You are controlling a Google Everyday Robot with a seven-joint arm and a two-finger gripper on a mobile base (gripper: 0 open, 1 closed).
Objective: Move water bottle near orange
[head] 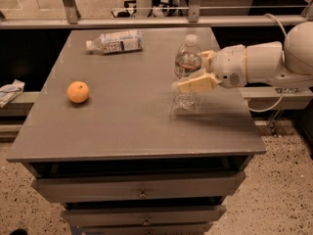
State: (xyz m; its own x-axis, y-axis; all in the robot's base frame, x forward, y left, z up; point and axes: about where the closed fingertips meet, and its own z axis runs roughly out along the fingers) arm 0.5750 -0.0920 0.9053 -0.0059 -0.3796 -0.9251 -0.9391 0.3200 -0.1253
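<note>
Frankly, the gripper (191, 72), jaws spread astride the water bottle (186, 61) near the desk's (122, 131) right edge, may topple it by closing off-centre.

No wording, brand or number can be read anywhere. A narrow dark label band is seen on the upright water bottle (187, 65), and a large white label with dark print on the lying bottle (115, 41) at the far left, but neither is legible. The gripper (191, 71) is placed at the water bottle, reaching in from the right.
</note>
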